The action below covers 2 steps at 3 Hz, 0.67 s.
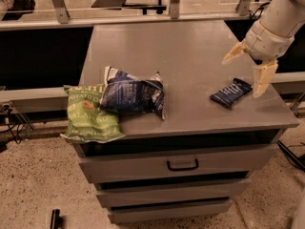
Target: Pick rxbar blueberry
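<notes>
The rxbar blueberry (230,93) is a small flat dark navy bar with pale lettering. It lies flat near the right front corner of the grey cabinet top (190,51). My gripper (244,71) hangs just above and to the right of the bar, with its two pale fingers spread wide apart. One finger (261,79) points down beside the bar's right end, the other (233,53) sticks out to the left behind it. The gripper holds nothing.
A blue-and-white chip bag (133,92) lies at the left front of the top, overlapping a green chip bag (89,113) that hangs over the left front edge. Drawers with a handle (182,165) are below. Railings run behind the cabinet.
</notes>
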### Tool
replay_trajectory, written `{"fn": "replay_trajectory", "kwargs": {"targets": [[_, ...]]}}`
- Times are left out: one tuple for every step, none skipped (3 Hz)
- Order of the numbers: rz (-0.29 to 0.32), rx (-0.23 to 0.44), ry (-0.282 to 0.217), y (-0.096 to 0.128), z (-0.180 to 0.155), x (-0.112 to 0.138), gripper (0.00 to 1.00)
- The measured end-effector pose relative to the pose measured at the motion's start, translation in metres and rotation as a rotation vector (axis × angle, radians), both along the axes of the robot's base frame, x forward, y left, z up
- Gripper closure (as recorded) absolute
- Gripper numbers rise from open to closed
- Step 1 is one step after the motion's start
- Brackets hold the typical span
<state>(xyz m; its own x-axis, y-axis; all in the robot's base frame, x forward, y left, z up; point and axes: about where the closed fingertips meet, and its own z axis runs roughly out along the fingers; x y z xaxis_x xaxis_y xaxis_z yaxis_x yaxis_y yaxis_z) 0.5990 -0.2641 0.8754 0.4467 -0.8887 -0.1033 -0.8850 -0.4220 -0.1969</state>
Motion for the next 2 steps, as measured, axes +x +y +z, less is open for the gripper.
{"fn": "replay_trajectory", "kwargs": {"targets": [[0.011, -0.04, 0.022, -0.007, -0.017, 0.0, 0.42], [0.018, -0.084, 0.047, -0.012, -0.033, -0.003, 0.39]]}}
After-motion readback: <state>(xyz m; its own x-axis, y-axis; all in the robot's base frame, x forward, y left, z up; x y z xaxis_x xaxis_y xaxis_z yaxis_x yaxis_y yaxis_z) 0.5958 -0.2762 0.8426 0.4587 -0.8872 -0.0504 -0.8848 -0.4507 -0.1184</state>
